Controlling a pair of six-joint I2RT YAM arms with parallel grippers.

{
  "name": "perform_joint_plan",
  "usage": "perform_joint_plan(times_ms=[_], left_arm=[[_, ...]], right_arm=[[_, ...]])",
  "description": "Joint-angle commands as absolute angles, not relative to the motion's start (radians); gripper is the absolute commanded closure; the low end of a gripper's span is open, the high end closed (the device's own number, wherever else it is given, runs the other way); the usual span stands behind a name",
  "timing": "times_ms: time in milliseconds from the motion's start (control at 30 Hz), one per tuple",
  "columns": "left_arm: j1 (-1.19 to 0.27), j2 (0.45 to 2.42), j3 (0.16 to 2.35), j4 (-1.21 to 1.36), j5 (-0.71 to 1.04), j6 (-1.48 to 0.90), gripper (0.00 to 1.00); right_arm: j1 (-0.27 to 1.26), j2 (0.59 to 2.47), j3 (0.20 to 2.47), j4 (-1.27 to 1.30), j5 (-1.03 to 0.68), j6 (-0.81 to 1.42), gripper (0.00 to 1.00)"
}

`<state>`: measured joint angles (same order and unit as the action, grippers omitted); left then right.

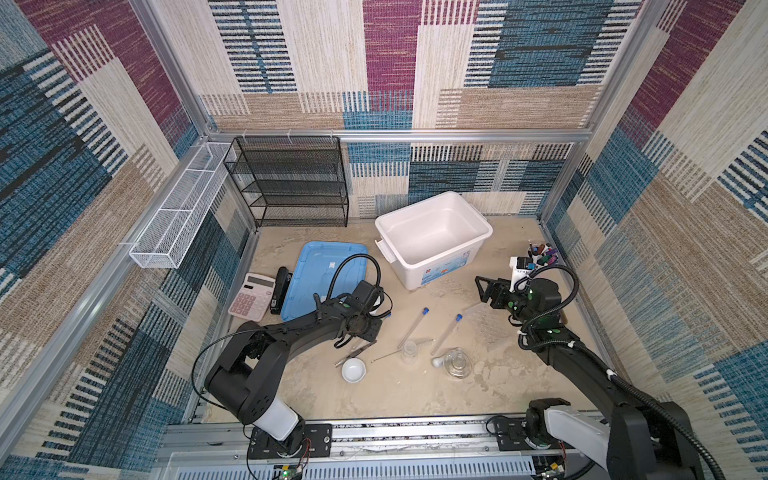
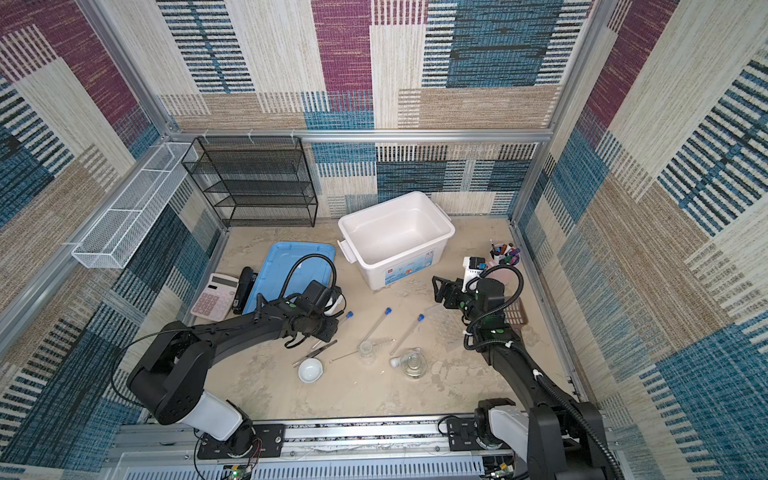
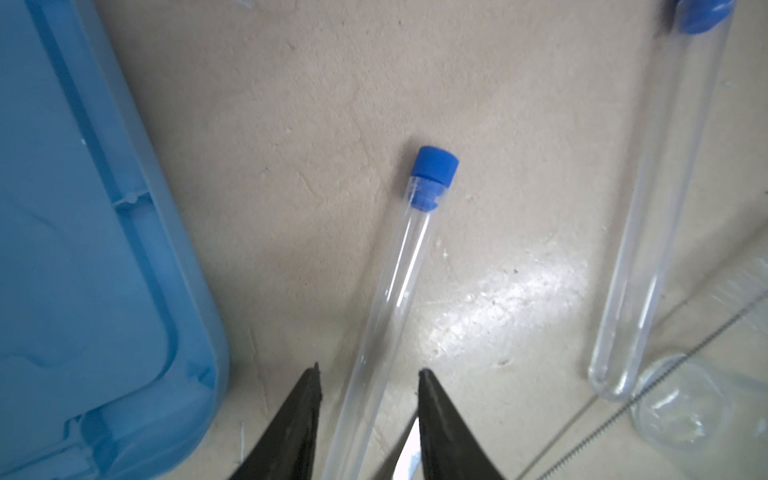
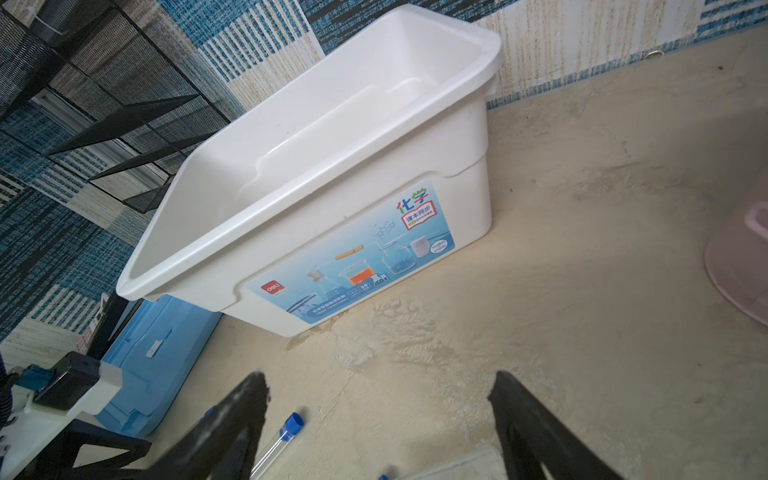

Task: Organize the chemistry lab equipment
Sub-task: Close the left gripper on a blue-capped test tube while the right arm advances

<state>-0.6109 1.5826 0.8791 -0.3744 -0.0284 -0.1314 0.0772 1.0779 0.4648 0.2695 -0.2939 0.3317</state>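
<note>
Grasp of test tube (image 3: 399, 266) not yet made.
Left gripper (image 3: 369, 370) straddles it, jaws apart; next likely: squeeze, lift toward white bin (image 1: 451, 248). Right gripper (image 4: 378, 386) gapes empty.

Both arms were matte black. The left arm (image 1: 286, 332) and the right arm (image 1: 577, 361) had blocky, rounded links, each with a pale grey-white sleeve (image 1: 276, 419) on the lowest link. Small green dots (image 1: 530, 296) marked the joints. A black ribbed hose (image 1: 353, 266) curved over each wrist, and a thin black wire (image 1: 199, 365) looped off the left arm towards 9 o'clock. White cable ties (image 1: 571, 345) ringed the right arm. At 6 o'clock in both top views, black screwed base plates (image 1: 318, 434) sat on a silver rail (image 1: 415, 432). The left gripper (image 3: 368, 370) and right gripper (image 4: 380, 376) had black fingers (image 3: 291, 436) tapering to points.
</note>
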Motion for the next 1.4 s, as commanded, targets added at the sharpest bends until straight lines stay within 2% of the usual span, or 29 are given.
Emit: perform_joint_plan(times_ms=[0, 233, 800, 1367], left_arm=[[-0.612, 1.595, 0.891, -0.395, -0.046, -0.155, 0.58], [-0.615, 1.619, 0.913, -0.396, -0.04, -0.15, 0.62], [-0.615, 1.669, 0.94, -0.393, -0.049, -0.152, 0.63], [-0.615, 1.732, 0.987, -0.38, -0.045, -0.123, 0.67]], right_arm=[[0.078, 1.084, 0.465, 0.299, -0.293, 0.341, 0.13], [0.078, 1.086, 0.465, 0.301, -0.293, 0.343, 0.13], [0.08, 1.084, 0.478, 0.28, -0.299, 0.356, 0.14], [0.09, 1.161, 0.546, 0.209, -0.391, 0.34, 0.17]])
